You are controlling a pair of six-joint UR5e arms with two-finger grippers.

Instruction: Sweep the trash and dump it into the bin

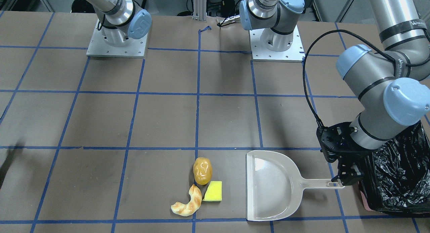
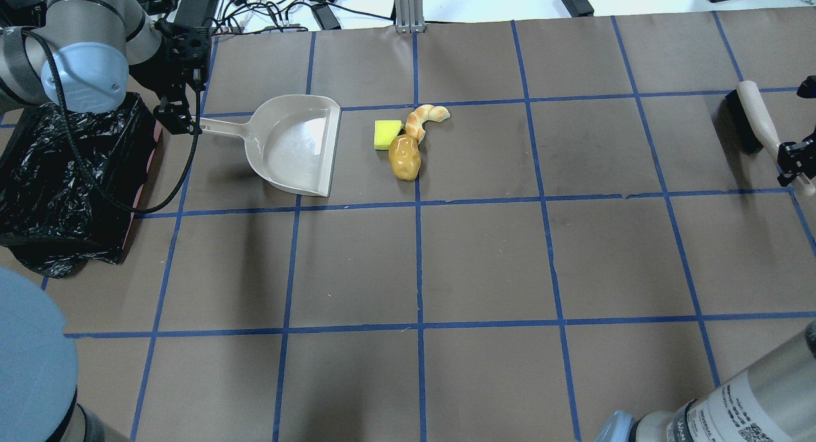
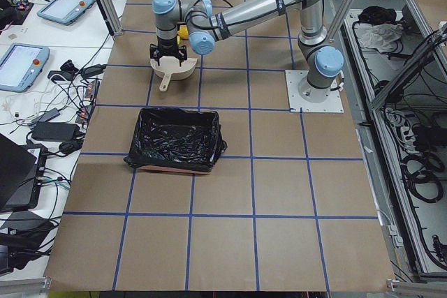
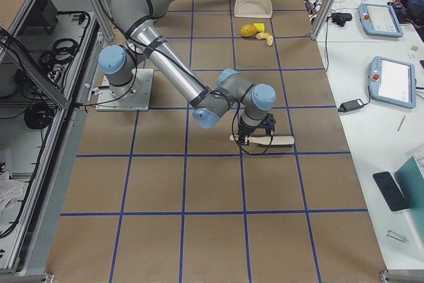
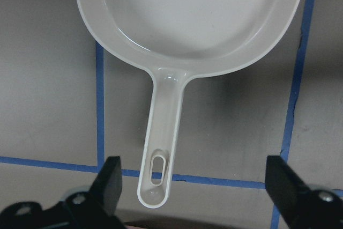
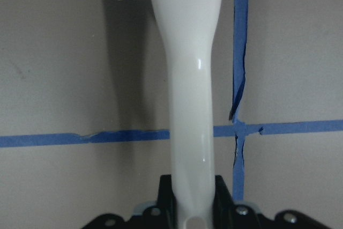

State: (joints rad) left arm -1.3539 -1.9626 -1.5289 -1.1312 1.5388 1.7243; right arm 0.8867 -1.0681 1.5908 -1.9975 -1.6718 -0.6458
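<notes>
The trash lies together on the table: a golden-brown potato-like lump point(image 1: 202, 170), a tan croissant piece point(image 1: 188, 202) and a yellow sponge wedge point(image 1: 213, 191). The beige dustpan point(image 1: 272, 186) lies flat beside them, its mouth towards them. My left gripper point(image 5: 194, 167) is open, its fingers well above the dustpan handle's end point(image 5: 156, 170) without touching it. The black-lined bin point(image 2: 57, 174) stands right behind that gripper. My right gripper point(image 6: 190, 202) is shut on the beige brush handle point(image 6: 190, 79) far across the table point(image 2: 758, 123).
The table is covered with brown paper marked by a blue tape grid point(image 2: 417, 263). The two arm bases point(image 1: 117, 41) stand at the robot's side. The left arm's cable point(image 2: 127, 199) hangs over the bin's edge.
</notes>
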